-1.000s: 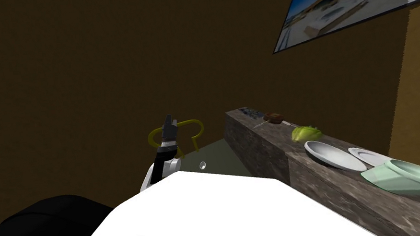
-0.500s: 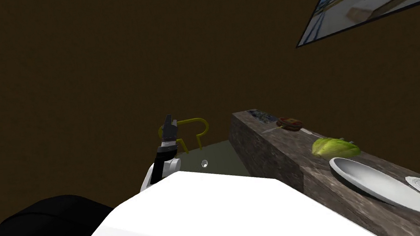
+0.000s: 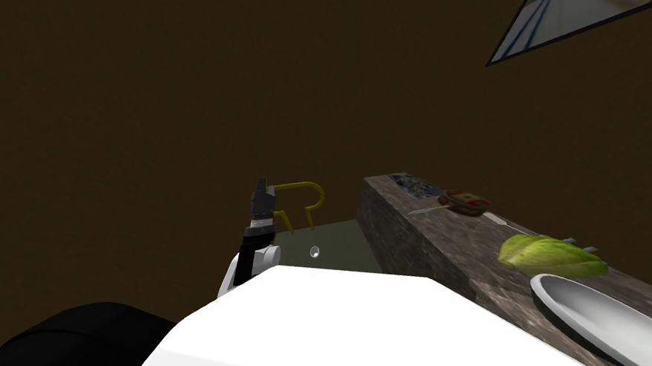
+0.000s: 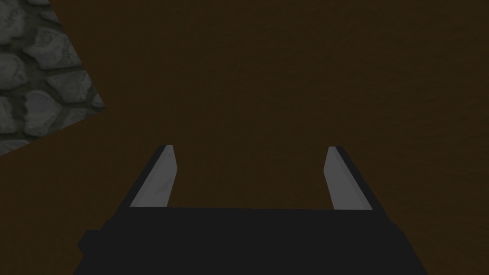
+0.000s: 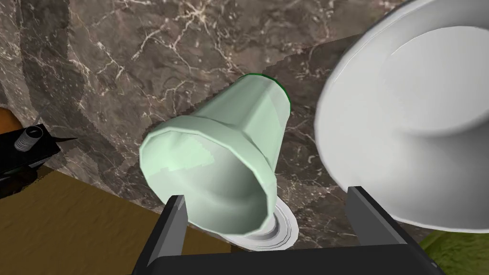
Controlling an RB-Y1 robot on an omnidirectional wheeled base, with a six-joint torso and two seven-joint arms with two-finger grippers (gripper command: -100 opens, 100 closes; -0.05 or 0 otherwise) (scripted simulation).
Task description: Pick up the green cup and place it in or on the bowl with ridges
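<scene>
– 2 fingers of our right end effector (image 5: 266, 194) stand spread wide, gripping nothing. The green cup (image 5: 224, 143) shows between them, its open mouth turned towards us. Do we close now?

– Not yet, we judge. The cup sits off-centre: its lip is right at 1 finger (image 5: 173, 229) and well clear of the other. We should shift sideways until the cup is midway. Then we go in further, so the blades take the body rather than the flared lip.

– And the ridged bowl (image 5: 282, 232)?

– It peeks out past the cup's lip, on the marble table (image 5: 143, 47), very close to the cup. We cannot tell whether they touch. The plain white bowl (image 5: 410, 110) is just beside the cup on the other side, so our far finger has little room. We close slowly, or we may knock 1 of them.

– How do our arms stand?

– The right hand looks down along the cup at a slant, near the table's edge. The left arm (image 3: 252, 251) reaches forward to the left of the table. The left end effector (image 4: 250, 149) has its fingers apart, with nothing between them.
</scene>
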